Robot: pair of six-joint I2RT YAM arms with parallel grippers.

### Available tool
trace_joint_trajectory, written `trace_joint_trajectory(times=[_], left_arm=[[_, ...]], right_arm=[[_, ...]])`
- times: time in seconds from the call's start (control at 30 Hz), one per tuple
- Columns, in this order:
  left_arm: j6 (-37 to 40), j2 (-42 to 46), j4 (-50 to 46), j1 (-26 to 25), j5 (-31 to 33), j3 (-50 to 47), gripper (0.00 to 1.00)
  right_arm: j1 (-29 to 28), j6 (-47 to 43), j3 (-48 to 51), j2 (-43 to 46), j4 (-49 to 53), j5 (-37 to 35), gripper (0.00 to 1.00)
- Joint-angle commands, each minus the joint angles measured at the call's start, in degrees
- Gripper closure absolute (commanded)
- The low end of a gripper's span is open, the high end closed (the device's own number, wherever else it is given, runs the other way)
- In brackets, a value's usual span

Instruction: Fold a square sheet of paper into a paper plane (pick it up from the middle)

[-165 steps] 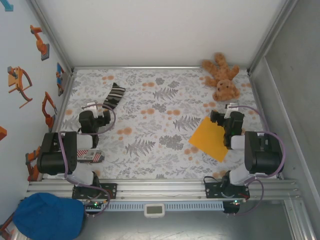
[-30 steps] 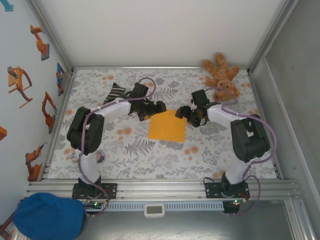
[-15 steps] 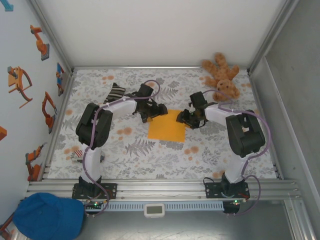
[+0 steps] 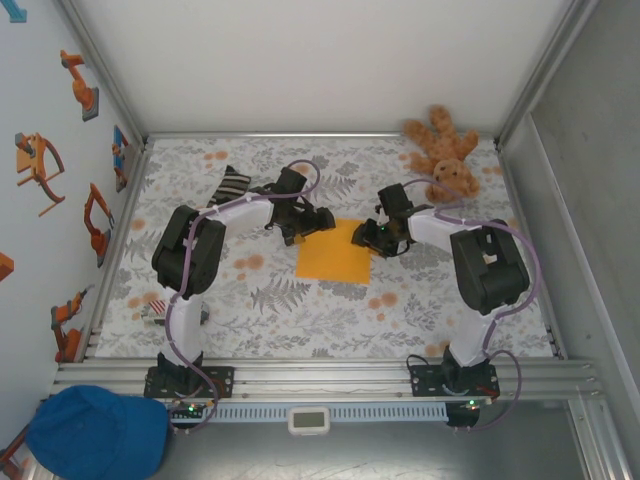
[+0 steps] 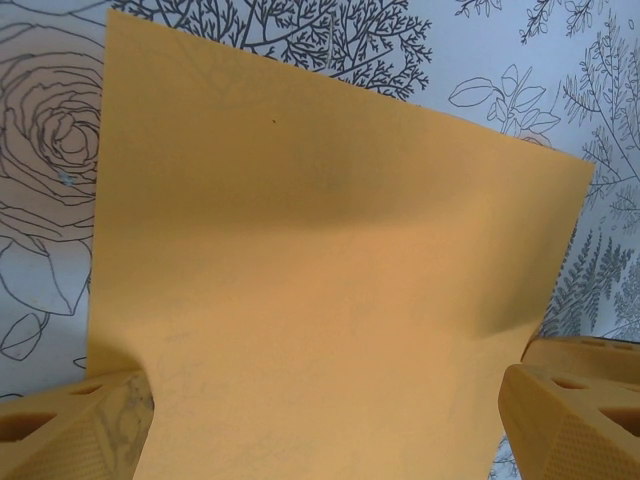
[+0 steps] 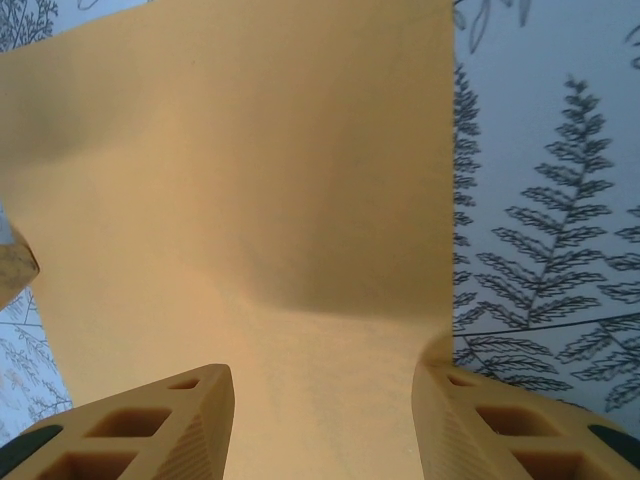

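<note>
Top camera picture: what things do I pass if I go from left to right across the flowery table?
striped sock → orange-yellow paper → teddy bear

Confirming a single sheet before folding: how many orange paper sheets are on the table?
1. The square sheet of paper lies in the middle of the table, between the left gripper and right gripper at its far corners. Another stacked directly beneath it could be hidden.

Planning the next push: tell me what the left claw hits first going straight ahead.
The square sheet of paper: its edge sits between the fingers of the left claw. Past it, probably the right claw, though depth is unclear.
</note>
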State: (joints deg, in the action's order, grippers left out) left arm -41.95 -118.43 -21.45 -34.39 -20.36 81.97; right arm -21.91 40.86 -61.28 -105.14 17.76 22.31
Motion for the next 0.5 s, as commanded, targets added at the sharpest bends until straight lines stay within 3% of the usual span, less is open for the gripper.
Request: trace_joint_trajectory(times=[0.0, 0.47], left_arm=[[-0.8, -2.8, -1.9, 0.3, 1.6, -1.4, 0.09], [-3.2, -1.2, 6.5, 2.9, -5.1, -6.4, 0.05]], right_arm=[[-0.5, -1.0, -1.7, -2.5, 0.7, 1.3, 0.5], [-1.2, 0.7, -3.7, -5.9, -6.6, 6.9, 0.5]])
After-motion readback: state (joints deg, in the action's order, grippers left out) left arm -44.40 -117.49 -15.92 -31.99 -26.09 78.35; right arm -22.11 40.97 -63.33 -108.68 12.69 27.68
